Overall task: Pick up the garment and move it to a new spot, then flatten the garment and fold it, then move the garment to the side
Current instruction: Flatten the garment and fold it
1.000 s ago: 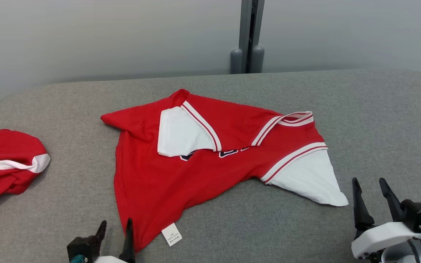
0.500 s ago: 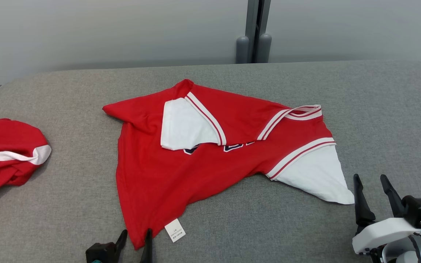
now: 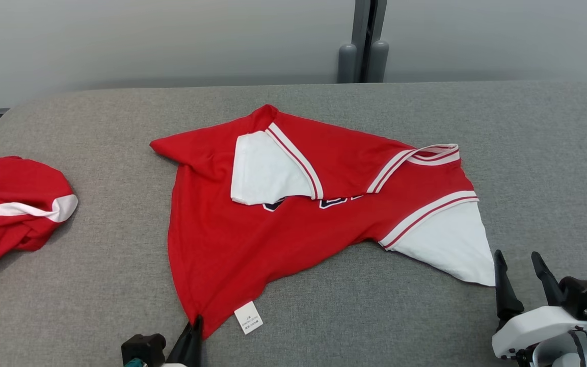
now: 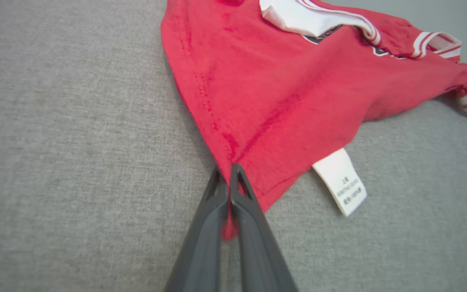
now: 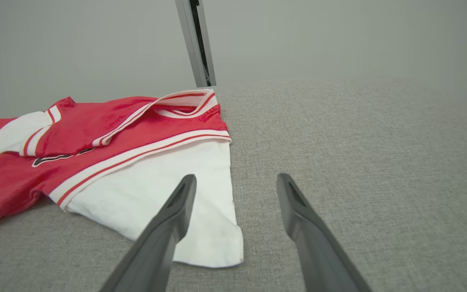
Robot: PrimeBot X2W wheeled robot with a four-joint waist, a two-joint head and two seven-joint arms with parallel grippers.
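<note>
My left hand is pinched shut on the near hem corner of the red garment, crumpled on the bench. Soft and light, it'll drape and drag; my right hand, spread wide, should take the white sleeve

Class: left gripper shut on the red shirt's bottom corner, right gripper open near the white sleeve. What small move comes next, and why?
Probably shift the right gripper onto the white sleeve corner and close it. The left gripper pinches the red shirt at its hem corner, while the right stands open beside the sleeve, touching nothing.
</note>
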